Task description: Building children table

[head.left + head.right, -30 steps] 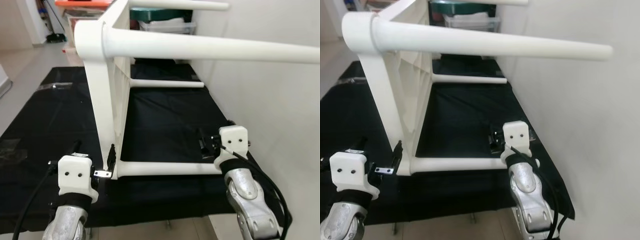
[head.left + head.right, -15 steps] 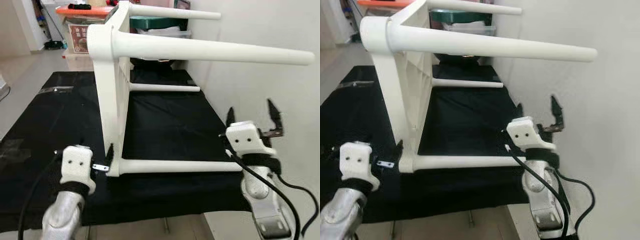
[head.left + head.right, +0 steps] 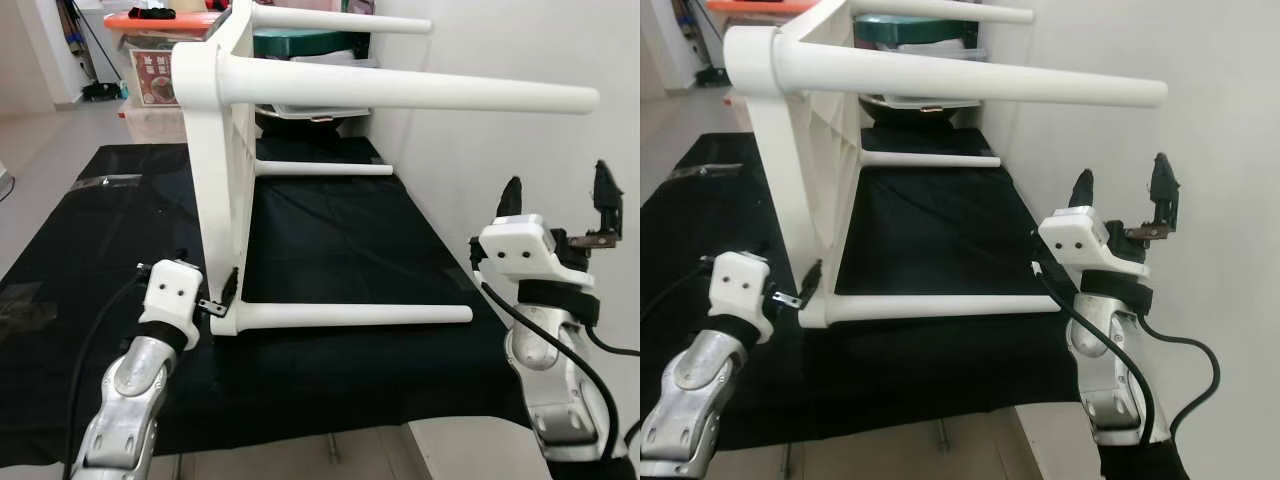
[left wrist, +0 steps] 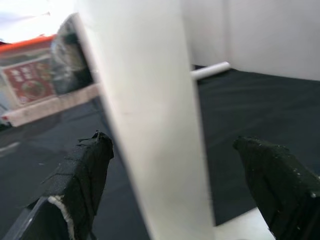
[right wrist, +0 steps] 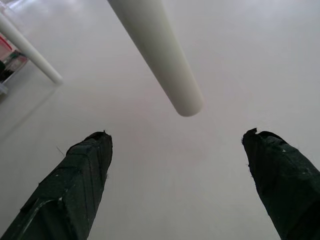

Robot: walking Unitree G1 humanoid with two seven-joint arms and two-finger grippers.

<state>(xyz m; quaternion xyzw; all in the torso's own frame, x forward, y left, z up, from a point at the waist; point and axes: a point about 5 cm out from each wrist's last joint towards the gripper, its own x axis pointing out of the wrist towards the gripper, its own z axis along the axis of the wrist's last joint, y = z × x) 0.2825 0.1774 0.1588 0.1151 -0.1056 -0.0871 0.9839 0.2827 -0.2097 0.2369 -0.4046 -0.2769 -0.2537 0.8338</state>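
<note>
Where a black mat point(image 3: 330, 250) covers a work table beside a white wall point(image 3: 500, 60) (storage bins behind), the white children's table point(image 3: 225, 170) lies on its side. The left gripper point(image 3: 222, 298) straddles its lower corner, fingers spread; the right gripper point(image 3: 556, 195) is raised beside the legs, open, holding nothing.

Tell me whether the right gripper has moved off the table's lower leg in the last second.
Yes. The right gripper has lifted off the lower leg and swung out toward the wall; it is now open, pointing upward, clear of the leg's tip.
</note>
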